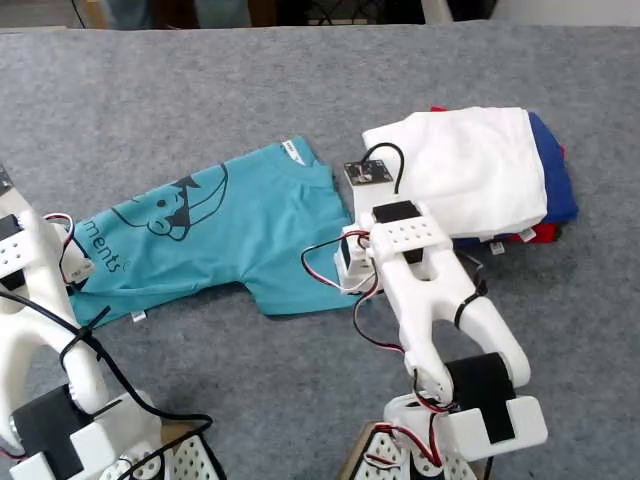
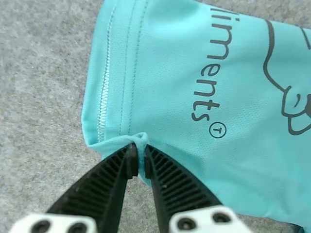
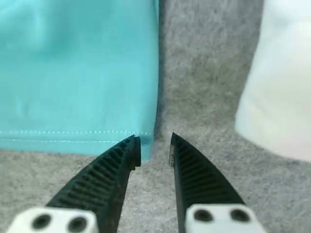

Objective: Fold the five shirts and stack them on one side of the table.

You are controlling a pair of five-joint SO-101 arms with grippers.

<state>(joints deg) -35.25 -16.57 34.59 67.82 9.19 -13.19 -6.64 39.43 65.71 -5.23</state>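
Left gripper pinches the hem of the teal shirt (dark print on it) — right gripper parted at its edge.

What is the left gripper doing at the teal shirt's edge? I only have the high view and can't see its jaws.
Observer: The left gripper is shut on a small pinch of the teal shirt by its stitched edge.
Operator: And the right one?
Observer: The right gripper is open, holding nothing, its tips at the shirt's hem corner.
Operator: Near the stack?
Observer: A strip of grey table separates it from the white shirt.
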